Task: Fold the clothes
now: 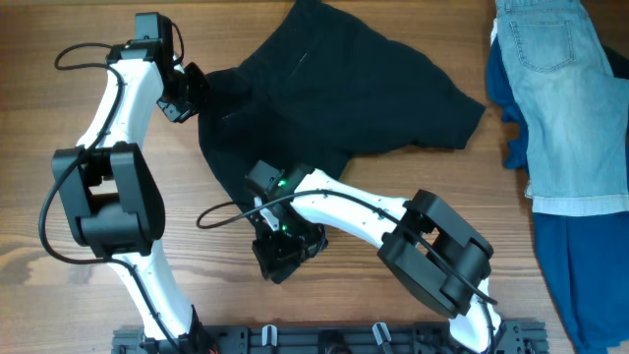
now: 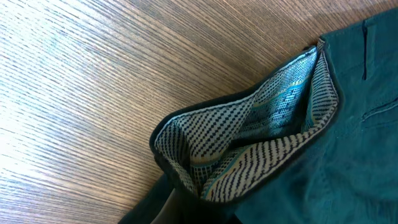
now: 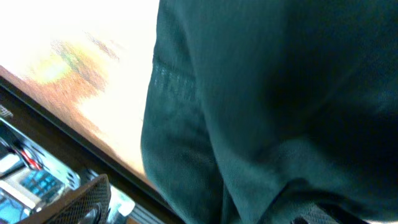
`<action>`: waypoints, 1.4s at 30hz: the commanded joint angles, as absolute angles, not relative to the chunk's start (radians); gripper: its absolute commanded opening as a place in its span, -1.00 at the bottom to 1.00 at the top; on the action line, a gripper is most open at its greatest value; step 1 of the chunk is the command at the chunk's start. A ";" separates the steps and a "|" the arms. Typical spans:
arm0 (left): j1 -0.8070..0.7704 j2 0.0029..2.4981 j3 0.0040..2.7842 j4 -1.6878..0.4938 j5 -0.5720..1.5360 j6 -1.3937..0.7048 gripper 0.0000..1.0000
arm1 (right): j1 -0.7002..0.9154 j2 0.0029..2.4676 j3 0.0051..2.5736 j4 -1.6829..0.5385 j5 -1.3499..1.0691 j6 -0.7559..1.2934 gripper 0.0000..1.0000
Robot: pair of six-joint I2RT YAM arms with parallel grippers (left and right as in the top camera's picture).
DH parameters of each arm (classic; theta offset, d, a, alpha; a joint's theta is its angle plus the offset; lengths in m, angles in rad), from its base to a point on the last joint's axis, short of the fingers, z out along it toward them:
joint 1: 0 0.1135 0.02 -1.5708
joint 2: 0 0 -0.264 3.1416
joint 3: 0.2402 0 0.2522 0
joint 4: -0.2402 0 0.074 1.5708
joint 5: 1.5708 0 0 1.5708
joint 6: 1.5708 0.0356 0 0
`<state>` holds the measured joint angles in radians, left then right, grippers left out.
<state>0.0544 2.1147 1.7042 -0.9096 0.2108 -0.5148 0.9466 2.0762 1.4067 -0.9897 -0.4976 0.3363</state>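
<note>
1 black garment [image 1: 334, 88] on table [image 1: 29, 128]. 2 grippers: L gripper [image 1: 189, 93] pinched shut on its edge; R gripper [image 1: 285, 254] fingers apart, fabric betw. 1 denim piece [image 1: 570, 98], 1 blue cloth [image 1: 585, 275].

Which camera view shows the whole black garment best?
Overhead: the black garment lies spread on the table, nearly its whole outline visible. The left wrist view shows only one edge with checked lining; the right wrist view only close-up dark fabric.

Black garment [image 1: 344, 88] rumpled on table [image 1: 29, 315] (denim [image 1: 565, 108] far right).
</note>
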 commanded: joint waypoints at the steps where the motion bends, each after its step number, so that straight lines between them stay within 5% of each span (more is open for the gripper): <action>1: 0.062 2.068 1.702 -0.911 0.228 -0.529 -0.92 | 0.920 2.089 1.398 -0.932 -0.487 0.341 0.61; 2: 0.062 2.068 1.702 -0.913 0.228 -0.529 -0.92 | 0.916 2.090 1.398 -0.929 -0.488 0.341 0.49; 5: 0.064 2.068 1.702 -0.918 0.228 -0.529 -0.92 | 0.915 2.091 1.398 -0.932 -0.488 0.344 -0.47; 11: 0.077 2.068 1.702 -0.931 0.228 -0.529 -0.92 | 0.915 2.091 1.398 -0.943 -0.487 0.359 -0.66; 13: 0.081 2.068 1.702 -0.933 0.229 -0.529 -0.92 | 0.915 2.091 1.398 -0.946 -0.487 0.355 -0.91; 27: 0.083 2.068 1.702 -0.917 0.247 -0.529 -0.92 | 0.794 2.039 1.460 -1.055 -0.142 0.397 -0.91; 42: 0.083 2.039 1.702 -0.863 0.329 -0.529 -0.92 | 0.416 1.852 1.540 -1.050 -0.033 0.333 -0.91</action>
<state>0.0772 2.1056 1.7042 -0.8719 0.3061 -0.5152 0.4572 1.8961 1.5215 -1.0542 -0.1268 0.3710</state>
